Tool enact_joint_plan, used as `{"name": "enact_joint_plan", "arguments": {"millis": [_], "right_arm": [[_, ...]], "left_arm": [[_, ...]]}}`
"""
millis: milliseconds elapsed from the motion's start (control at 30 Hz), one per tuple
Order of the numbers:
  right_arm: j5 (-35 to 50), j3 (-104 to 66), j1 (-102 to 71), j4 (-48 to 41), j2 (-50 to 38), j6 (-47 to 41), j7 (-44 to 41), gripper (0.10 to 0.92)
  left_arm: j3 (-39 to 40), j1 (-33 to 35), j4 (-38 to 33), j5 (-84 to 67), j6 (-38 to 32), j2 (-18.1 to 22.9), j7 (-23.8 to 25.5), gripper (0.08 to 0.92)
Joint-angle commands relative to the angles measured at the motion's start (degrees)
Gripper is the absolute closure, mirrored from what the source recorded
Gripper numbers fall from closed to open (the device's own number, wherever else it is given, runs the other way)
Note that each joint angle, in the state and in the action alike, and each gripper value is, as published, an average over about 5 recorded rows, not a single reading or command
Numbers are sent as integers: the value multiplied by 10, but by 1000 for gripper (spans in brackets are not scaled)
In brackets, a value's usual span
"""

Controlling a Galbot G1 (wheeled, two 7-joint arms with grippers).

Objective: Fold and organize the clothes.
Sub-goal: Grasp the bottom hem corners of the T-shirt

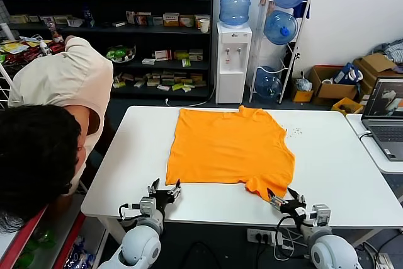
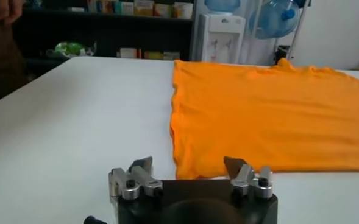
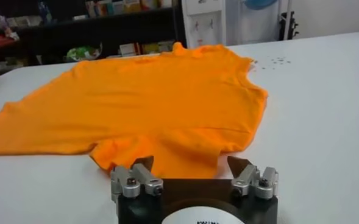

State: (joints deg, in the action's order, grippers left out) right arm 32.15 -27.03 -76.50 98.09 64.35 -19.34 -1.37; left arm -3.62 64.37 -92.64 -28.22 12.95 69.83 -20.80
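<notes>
While both grippers' fingers gape, the head and left wrist views show a bystander (image 1: 53, 118) beside the T-shirt (image 1: 230, 146).

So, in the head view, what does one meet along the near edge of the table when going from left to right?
Left hand, open, just off the shirt's near left corner → orange T-shirt on the white table → right hand, open, at the shirt's near right sleeve.

White table (image 1: 340, 162) at centre; person (image 1: 56, 111) bent over at my left; water dispenser (image 1: 233, 61) top centre; laptop (image 1: 387, 118) right edge; shelves (image 1: 107, 23) upper left.
</notes>
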Motion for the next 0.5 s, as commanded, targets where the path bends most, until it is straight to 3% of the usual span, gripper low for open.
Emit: {"name": "enact_joint_plan", "arguments": {"millis": [33, 500], "right_arm": [[-1, 7, 6, 2, 1, -4, 2, 441], [-18, 5, -8, 29, 2, 2, 12, 856]], "left_arm": [[0, -9, 21, -7, 7, 2, 3, 320], [-2, 11, -12, -25, 9, -5, 7, 728]]}}
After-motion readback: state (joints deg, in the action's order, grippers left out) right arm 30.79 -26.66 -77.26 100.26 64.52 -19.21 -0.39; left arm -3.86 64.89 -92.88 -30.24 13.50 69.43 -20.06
